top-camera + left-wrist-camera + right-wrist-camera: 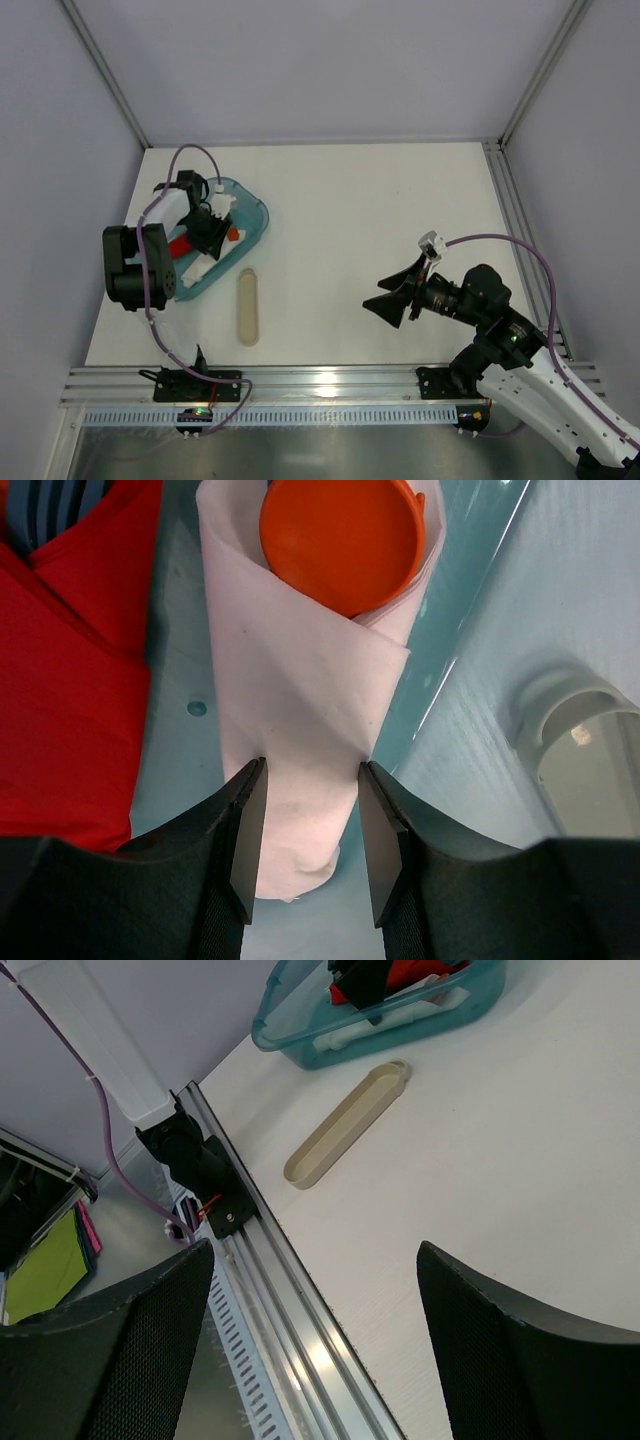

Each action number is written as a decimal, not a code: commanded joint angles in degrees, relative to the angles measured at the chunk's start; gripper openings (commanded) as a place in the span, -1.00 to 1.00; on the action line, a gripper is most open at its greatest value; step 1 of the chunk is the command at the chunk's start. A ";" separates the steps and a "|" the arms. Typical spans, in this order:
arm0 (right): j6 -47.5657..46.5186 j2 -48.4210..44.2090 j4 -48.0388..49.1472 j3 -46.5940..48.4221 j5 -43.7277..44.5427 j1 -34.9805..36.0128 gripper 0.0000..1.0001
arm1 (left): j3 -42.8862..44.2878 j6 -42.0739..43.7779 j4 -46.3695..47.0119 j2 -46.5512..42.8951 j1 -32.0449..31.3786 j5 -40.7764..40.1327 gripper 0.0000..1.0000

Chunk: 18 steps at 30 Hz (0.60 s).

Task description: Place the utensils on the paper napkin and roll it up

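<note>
The white paper napkin [300, 710] lies rolled in the teal tray [560, 590], wrapped round an orange utensil whose round end [340, 540] sticks out of the far end of the roll. My left gripper [310, 830] is partly closed and straddles the near end of the roll, its left pad at the paper's edge and its right pad a little apart. In the top view the left gripper [215, 232] is down in the tray [255, 210], over the white roll [195, 268]. My right gripper [395, 292] is open and empty, above the table at the right.
A red folded item [70, 680] lies in the tray left of the roll. A long beige dish [248, 307] lies on the table right of the tray and also shows in the right wrist view [345, 1125]. An aluminium rail [300, 1320] runs along the near table edge.
</note>
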 commanded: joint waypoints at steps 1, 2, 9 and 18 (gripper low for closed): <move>1.24 -0.25 1.02 2.75 1.29 -0.07 0.65 | 0.24 -1.17 2.09 -1.20 -0.13 0.90 -0.11; 1.16 -0.25 0.84 2.92 1.38 -0.07 0.65 | 0.15 -1.44 2.27 -2.42 -0.48 0.99 -0.11; -0.86 0.81 -4.52 6.43 4.80 -0.07 0.65 | 6.47 -5.30 2.36 -15.43 -5.11 -1.82 -0.04; 2.82 4.94 -11.29 13.99 20.70 -0.07 0.99 | -1.49 -22.35 25.93 -35.72 -25.43 20.04 0.99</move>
